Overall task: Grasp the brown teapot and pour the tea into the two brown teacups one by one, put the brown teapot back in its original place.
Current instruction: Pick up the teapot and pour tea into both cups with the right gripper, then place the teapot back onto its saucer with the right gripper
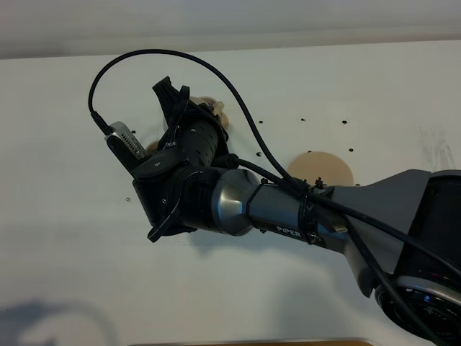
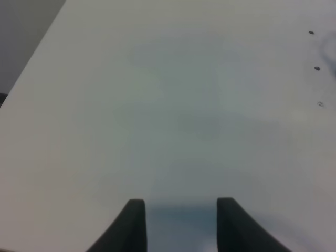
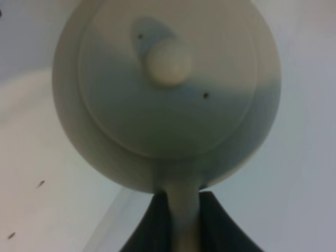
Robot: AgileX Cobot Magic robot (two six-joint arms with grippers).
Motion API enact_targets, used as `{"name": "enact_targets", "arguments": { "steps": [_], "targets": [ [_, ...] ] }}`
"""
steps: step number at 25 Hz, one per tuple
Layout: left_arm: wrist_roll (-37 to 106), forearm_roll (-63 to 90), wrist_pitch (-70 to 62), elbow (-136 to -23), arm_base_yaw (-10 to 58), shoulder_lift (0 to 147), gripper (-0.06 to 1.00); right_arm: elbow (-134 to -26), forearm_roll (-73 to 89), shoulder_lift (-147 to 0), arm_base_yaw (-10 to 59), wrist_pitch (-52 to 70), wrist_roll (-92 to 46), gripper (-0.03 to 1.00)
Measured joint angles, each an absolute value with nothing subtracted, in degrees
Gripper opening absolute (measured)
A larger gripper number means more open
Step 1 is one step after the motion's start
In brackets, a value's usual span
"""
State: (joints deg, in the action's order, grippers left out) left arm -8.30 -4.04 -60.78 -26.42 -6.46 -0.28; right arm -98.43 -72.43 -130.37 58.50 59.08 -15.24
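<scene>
A: White laminate all the way across, that's the worktop point(image 1: 65, 180), and it dwarfs everything else on show.

B: Next in size, the right arm point(image 1: 288, 209), grey and black with a cable looping over it, reaching in from the near right corner toward the middle of the far half.

A: And beneath it, partly covered, the large flat tan saucer point(image 1: 328, 167), lying right of centre. Nothing stands on the part we can see.

B: So where's the brown teapot point(image 3: 168, 89)?

A: Up at the end of that arm, left of the big saucer and well apart from it. From above you only catch pale tan slivers past the wrist. The right wrist view fills with it: round lid, knob in the middle, loop handle running down between the fingers.

B: The right pincer point(image 3: 184, 220), then?

A: Pinching the teapot's handle, one dark finger on each side, handle tight between them.

B: I see a scrap of tan just left of the wrist housing in the high view. A teacup?

A: Can't tell; too much is hidden by the arm.

B: And the left pincer point(image 2: 181, 210)?

A: Its own camera shows two dark fingertips point(image 2: 134, 223) over bare white worktop, gripping nothing. There's a visible gap between them, and it is about a third open.

B: Smallest of all, a few dark specks on the worktop toward the far right.
</scene>
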Motion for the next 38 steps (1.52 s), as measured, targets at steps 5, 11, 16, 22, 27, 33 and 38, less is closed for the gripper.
{"name": "enact_targets", "arguments": {
  "steps": [5,11,16,22,27,33,38],
  "targets": [
    [-8.30,-4.04,-60.78,-26.42,-6.46,-0.28,0.31,-98.43,-70.74,-130.37,58.50,59.12,-12.34,0.11],
    [-8.24,-4.04,-60.78,-26.42,-6.46,-0.28,0.31,-98.43,-67.75,-129.99,58.50,58.99,-5.81,0.11],
    [-8.24,-4.04,-60.78,-26.42,-6.46,-0.28,0.31,-98.43,-65.31,-128.58,57.75,58.81,3.53,0.11],
    [-8.24,-4.04,-60.78,-26.42,-6.46,-0.28,0.31,-98.43,-55.09,-123.19,55.85,59.12,10.00,0.11],
    [-8.24,-4.04,-60.78,-26.42,-6.46,-0.28,0.31,-98.77,-38.75,-118.35,53.21,59.32,12.69,0.11],
    [-8.24,-4.04,-60.78,-26.42,-6.46,-0.28,0.31,-98.77,-22.31,-118.42,49.70,57.12,11.58,0.11],
    [-8.24,-4.04,-60.78,-26.42,-6.46,-0.28,0.31,-98.77,-18.53,-119.10,48.13,54.78,11.17,0.11]
  ]
}}
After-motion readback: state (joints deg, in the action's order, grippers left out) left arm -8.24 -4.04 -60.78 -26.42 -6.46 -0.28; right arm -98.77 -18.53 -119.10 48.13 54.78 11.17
